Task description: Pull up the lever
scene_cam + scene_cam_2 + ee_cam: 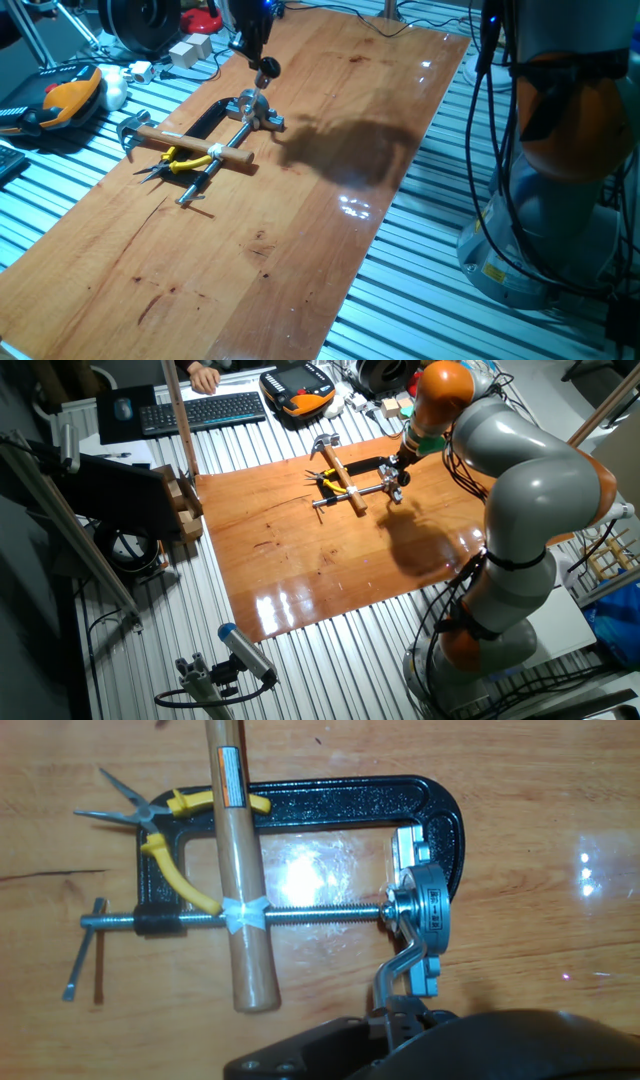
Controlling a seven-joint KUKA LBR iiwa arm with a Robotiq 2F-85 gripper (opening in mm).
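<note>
The lever is a thin metal rod (396,972) on a small grey bracket (422,915), which sits at the jaw end of a black C-clamp (330,795). In one fixed view the rod stands up from the bracket (256,108) to its black knob (268,68). My gripper (260,60) comes down from above and sits right at the knob, apparently shut on it. In the hand view the rod's end runs into my dark gripper (400,1018) and the knob is hidden. In the other fixed view my gripper (397,466) is just above the bracket (392,488).
A hammer with a pale wooden shaft (240,870) lies across the clamp's screw, and yellow pliers (170,815) lie beside it. All rest on a wooden board (300,240). A teach pendant (65,95), cables and boxes lie beyond the board's far edge.
</note>
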